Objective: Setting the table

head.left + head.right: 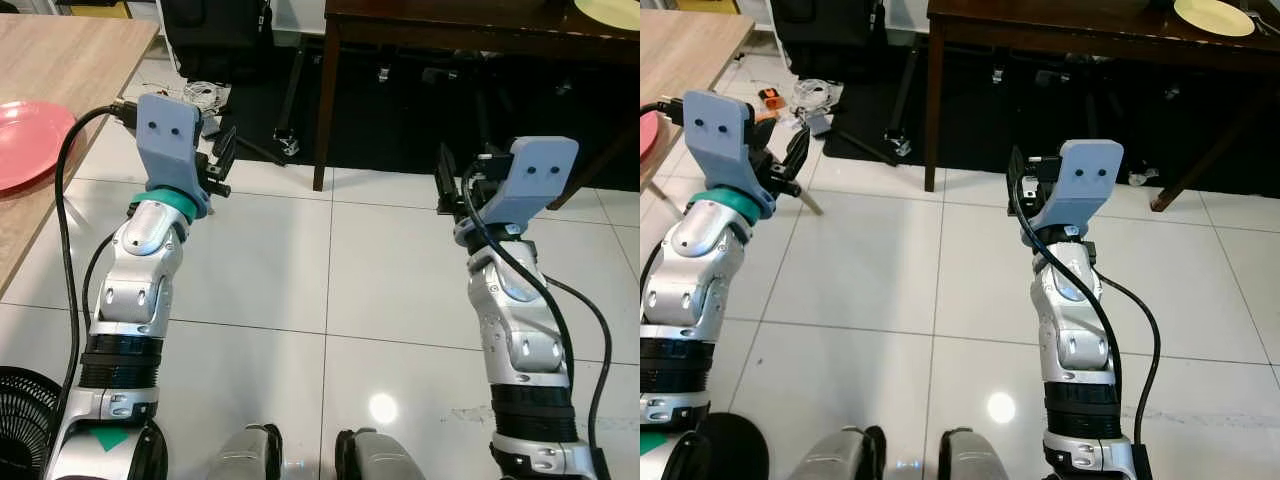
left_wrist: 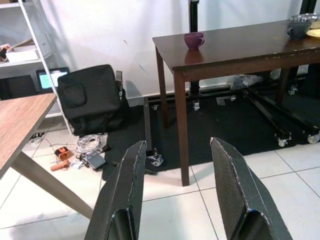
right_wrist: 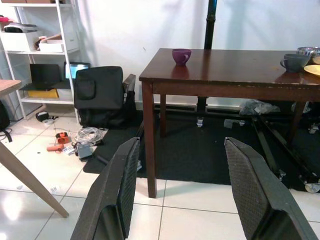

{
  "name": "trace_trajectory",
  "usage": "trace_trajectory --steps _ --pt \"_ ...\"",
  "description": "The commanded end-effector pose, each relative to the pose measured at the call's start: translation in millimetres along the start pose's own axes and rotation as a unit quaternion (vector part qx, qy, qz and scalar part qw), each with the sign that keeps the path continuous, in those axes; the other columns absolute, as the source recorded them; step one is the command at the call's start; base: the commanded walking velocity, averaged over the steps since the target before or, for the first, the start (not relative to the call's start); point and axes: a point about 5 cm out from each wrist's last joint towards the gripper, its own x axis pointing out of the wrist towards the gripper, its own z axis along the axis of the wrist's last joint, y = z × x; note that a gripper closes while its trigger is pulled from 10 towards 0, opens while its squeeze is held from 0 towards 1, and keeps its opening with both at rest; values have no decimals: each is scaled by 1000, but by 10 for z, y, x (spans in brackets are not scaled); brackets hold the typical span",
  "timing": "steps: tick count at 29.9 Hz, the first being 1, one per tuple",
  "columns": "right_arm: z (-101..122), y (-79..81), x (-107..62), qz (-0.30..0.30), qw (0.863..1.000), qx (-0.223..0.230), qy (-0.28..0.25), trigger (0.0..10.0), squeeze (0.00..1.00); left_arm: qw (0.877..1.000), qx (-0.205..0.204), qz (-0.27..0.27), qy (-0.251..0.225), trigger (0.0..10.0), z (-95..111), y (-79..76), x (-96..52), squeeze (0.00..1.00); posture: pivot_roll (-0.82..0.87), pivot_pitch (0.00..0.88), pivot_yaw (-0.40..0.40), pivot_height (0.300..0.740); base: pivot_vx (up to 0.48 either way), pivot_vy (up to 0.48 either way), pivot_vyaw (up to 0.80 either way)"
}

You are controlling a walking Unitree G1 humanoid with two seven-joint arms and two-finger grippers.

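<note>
The dark brown wooden table (image 3: pixel 225 65) stands far ahead; walking in, the raised arms could strike its near edge or legs. A pale wooden table (image 1: pixel 60 60) at left carries a glossy pink round plate (image 1: pixel 25 140). A purple ceramic cup (image 3: pixel 181 55) sits upright near the dark table's left corner. Left gripper (image 2: pixel 180 195) and right gripper (image 3: pixel 182 195) hang spread, empty.

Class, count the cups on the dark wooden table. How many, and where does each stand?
2: a purple cup near the table's left corner, a grey cup toward its right end. Others may sit beyond view.
</note>
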Motion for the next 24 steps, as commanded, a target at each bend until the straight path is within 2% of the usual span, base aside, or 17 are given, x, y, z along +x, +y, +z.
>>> trace_trajectory --steps 1,14,24 --pt "-45 -37 -11 -13 1000 8 12 10000 0 1000 3 -3 14 10000 -58 -31 8 0 -1 65 56 740 0 0 0" --pt "-61 -72 5 -25 1000 4 12 10000 0 1000 3 -19 15 10000 -82 -139 57 0 -14 31 64 740 0 0 0" --pt "-72 -80 29 -27 1000 -2 12 10000 0 1000 10 -6 22 10000 -117 -121 84 0 -13 7 65 740 0 0 0"
